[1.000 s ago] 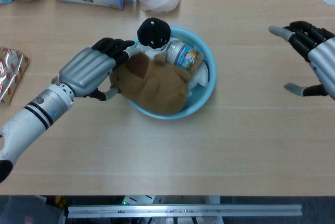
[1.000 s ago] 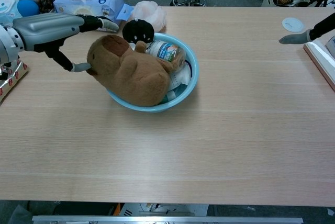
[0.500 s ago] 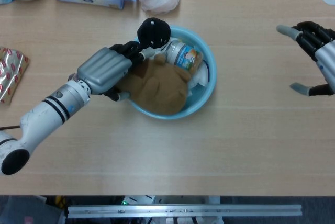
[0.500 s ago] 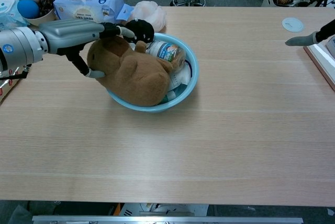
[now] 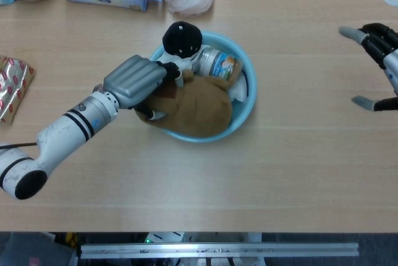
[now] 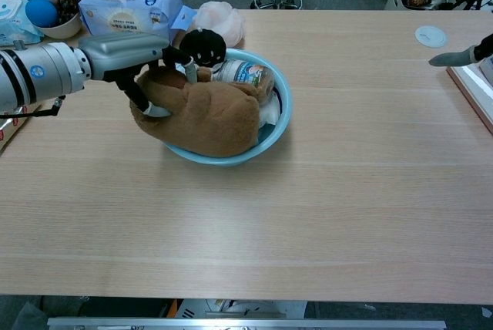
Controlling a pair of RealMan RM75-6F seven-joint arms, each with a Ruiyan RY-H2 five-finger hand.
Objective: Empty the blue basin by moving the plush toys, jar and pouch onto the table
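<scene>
The left hand (image 5: 138, 79) has moved right and closed over the brown plush (image 5: 196, 107), gripping its left end inside the basin (image 5: 247, 101). The right hand (image 5: 380, 61), fingers wide, has drifted farther right.

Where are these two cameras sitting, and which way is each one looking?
Head view: high above the table, looking almost straight down at the basin; shows the left hand on the brown plush and the right hand at the edge.
Chest view: lower, looking forward across the table; shows the left hand and several right fingers.
Both share the basin, brown plush, black plush and jar.
</scene>
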